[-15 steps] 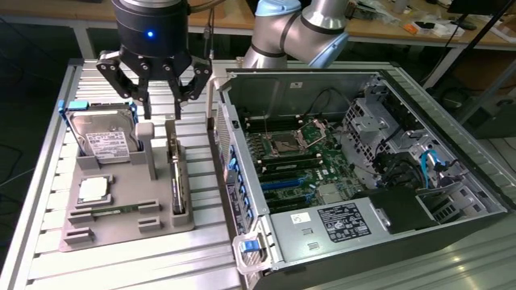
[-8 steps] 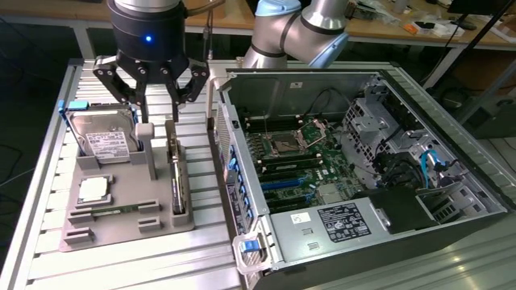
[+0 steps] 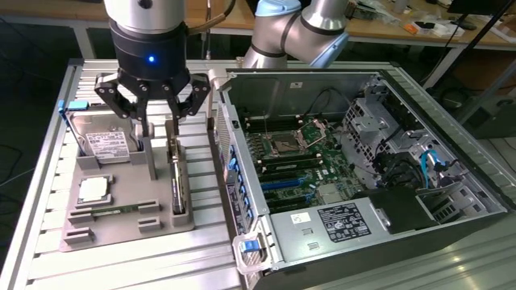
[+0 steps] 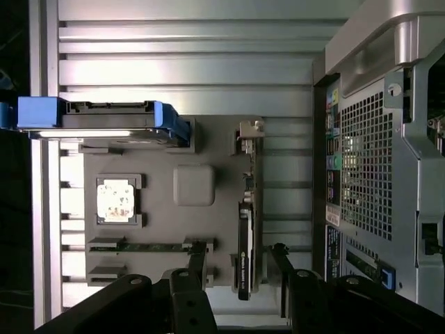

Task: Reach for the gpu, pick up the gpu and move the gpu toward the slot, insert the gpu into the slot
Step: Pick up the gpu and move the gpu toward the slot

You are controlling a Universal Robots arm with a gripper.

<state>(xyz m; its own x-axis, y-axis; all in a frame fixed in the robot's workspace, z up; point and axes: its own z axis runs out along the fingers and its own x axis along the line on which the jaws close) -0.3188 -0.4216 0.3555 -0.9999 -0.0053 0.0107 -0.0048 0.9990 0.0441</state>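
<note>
On the slatted table [image 3: 121,266], the end effector [image 3: 156,116] hangs released, seemingly just above the gpu [image 3: 176,178].

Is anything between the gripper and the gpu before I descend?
Nothing visible. The open gripper hangs above the gpu, which stands on edge in the gray holder; in the wrist view the gpu lines up with the gap between the fingers. The hard drive stands apart, to the exterior view's left of it.
</note>
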